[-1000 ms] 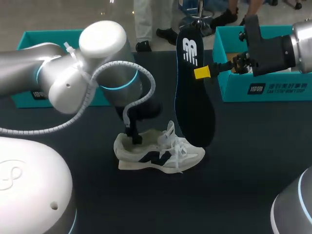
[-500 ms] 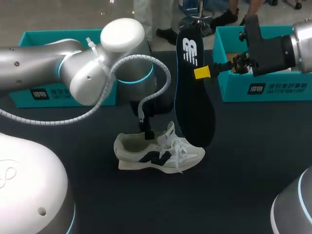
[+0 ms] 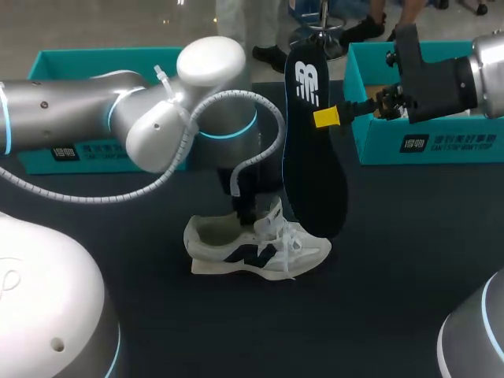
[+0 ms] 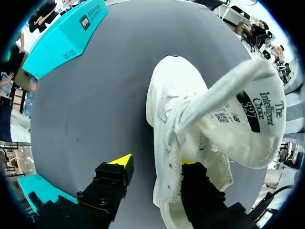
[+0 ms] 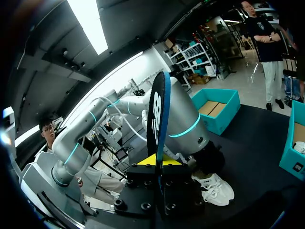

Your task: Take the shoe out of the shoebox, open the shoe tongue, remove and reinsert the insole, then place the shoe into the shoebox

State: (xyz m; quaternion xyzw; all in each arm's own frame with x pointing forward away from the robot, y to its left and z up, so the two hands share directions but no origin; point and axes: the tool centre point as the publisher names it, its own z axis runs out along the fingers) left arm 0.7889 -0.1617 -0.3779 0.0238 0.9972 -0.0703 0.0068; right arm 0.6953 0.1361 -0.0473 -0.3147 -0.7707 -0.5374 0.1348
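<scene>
A white sneaker [image 3: 256, 248] lies on its sole on the dark table, toe to the right. My left gripper [image 3: 246, 214] reaches down into its opening. In the left wrist view the left gripper [image 4: 155, 162] is open and straddles the sneaker's [image 4: 190, 119] side wall: one finger sits inside, the other stands outside with a small gap to the wall. The tongue [image 4: 238, 109] is lifted up. My right gripper [image 3: 327, 118] is shut on the black insole [image 3: 313, 165], which hangs upright above the toe. The insole [image 5: 156, 112] stands edge-on between the right gripper's [image 5: 157, 161] fingers.
A teal shoebox [image 3: 102, 67] stands at the back left behind my left arm. A second teal box [image 3: 425, 142] stands at the back right under my right arm. The sneaker [image 5: 214, 188] shows below my left arm [image 5: 186, 124] in the right wrist view.
My left arm has swung to the right, carrying its gripper from the sneaker's heel towards the tongue. The right arm and the insole have not moved.
</scene>
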